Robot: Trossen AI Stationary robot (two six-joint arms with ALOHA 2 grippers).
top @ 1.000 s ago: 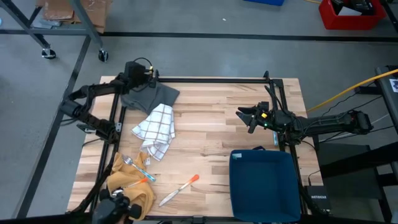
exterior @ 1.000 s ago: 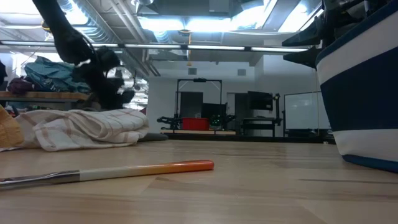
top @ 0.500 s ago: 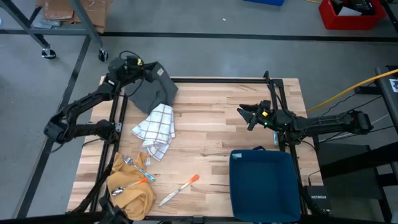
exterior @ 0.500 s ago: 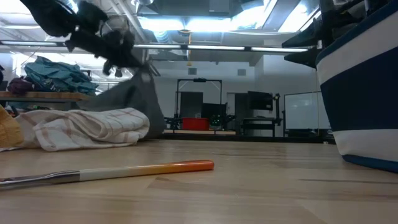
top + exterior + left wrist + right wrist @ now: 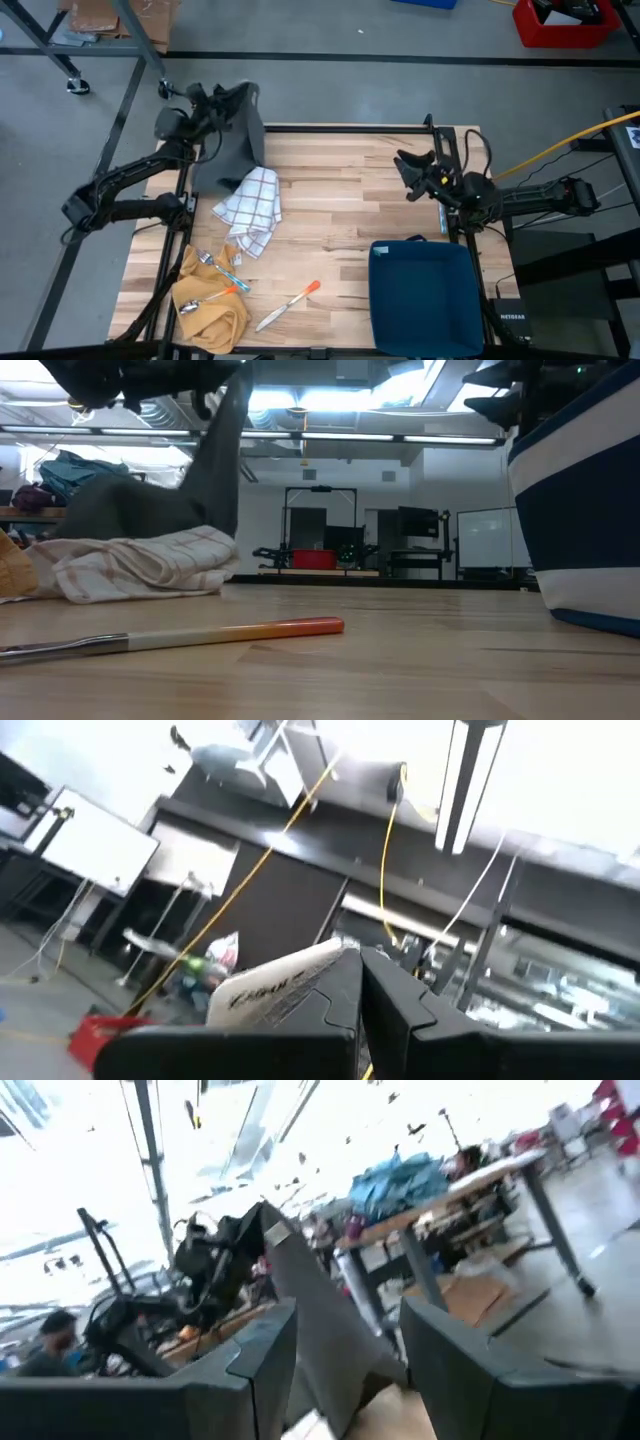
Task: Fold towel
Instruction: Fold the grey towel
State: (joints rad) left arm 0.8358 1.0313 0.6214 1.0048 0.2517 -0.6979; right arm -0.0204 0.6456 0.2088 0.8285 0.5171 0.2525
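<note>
A grey towel (image 5: 236, 148) hangs at the table's far left corner, drawn up into a tall peak under my left gripper (image 5: 223, 97), which is shut on it high above the table. The towel's lower end (image 5: 120, 515) rests on the table behind a white checked towel (image 5: 250, 205) that lies crumpled on the wood. My right gripper (image 5: 405, 175) stands open above the table's right side, tipped upward, with nothing between its fingers (image 5: 262, 1352). In the right wrist view the grey towel (image 5: 305, 1295) shows far off. My left gripper pinches the grey towel's top part between its two shut fingers (image 5: 385, 1005), beside the towel's white label (image 5: 272, 988). One layer or several, I cannot tell. The fingers slant upward. The towel hangs below them (image 5: 218, 455), its lower end on the table.
A dark blue bin (image 5: 425, 295) stands at the near right. A yellow cloth (image 5: 212, 305) with cutlery lies at the near left, and an orange-handled knife (image 5: 288, 305) lies beside it. The middle of the table (image 5: 340, 215) is bare wood.
My left gripper has risen and gone toward the table's far left corner, tipping upward. It stays shut on the grey towel, whose held part has been lifted from lying flat into a hanging peak while its lower end stays down. My right gripper has tipped upward a little.
</note>
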